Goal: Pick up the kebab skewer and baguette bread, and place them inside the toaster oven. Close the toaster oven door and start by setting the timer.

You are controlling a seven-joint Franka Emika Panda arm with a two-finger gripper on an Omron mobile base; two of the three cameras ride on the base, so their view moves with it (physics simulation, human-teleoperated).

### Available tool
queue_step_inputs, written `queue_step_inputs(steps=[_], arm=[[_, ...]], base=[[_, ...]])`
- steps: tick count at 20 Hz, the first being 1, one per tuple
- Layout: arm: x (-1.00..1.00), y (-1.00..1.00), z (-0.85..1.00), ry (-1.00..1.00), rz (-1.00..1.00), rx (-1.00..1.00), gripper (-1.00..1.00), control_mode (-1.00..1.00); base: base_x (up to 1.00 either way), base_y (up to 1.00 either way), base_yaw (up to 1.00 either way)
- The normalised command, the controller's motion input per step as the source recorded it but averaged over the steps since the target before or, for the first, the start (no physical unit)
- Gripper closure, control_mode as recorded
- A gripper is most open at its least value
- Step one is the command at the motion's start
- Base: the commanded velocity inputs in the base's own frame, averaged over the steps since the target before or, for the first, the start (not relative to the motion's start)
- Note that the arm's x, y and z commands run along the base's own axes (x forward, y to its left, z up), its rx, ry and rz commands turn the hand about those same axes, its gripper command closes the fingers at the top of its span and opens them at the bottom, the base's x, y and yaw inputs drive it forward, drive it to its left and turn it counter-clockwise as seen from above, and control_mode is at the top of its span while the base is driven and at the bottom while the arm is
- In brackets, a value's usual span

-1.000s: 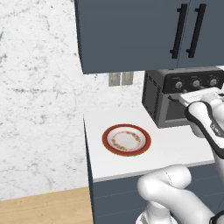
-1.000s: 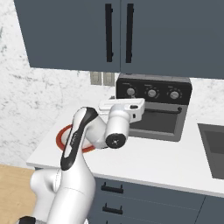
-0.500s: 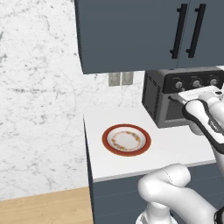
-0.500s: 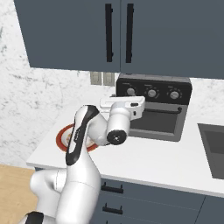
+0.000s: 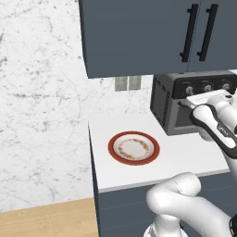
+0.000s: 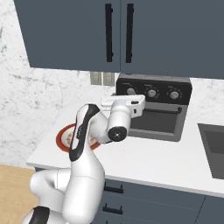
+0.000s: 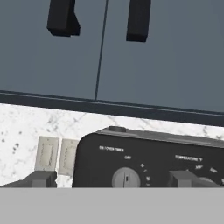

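Standing spread wide with nothing between, gripper (image 7: 112,178) level with the toaster oven (image 6: 154,109) knob panel, left knob (image 7: 126,178) between the fingertips (image 7: 41,179). Boxy and dark, door (image 6: 155,121) shut, at the back of the counter (image 6: 175,164). From the left base: red-rimmed plate (image 5: 133,147) left of the oven, bare.

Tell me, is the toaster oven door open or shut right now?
Shut. In the right base view the toaster oven door stands upright against the toaster oven, its bar handle across the top.
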Motion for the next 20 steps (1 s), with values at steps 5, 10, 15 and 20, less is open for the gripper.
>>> queue_step_inputs(steps=[5, 10, 15, 20], arm=[[0.11, 0.00, 0.00, 0.03, 0.00, 0.00, -1.00, -1.00], [0.15, 0.00, 0.00, 0.02, 0.00, 0.00, -1.00, -1.00], [0.10, 0.00, 0.00, 0.01, 0.00, 0.00, -1.00, -1.00], [0.12, 0.00, -0.04, 0.00, 0.00, 0.00, -1.00, -1.00]], base=[[0.00, 0.00, 0.00], [0.00, 0.00, 0.00], [0.00, 0.00, 0.00], [0.00, 0.00, 0.00]])
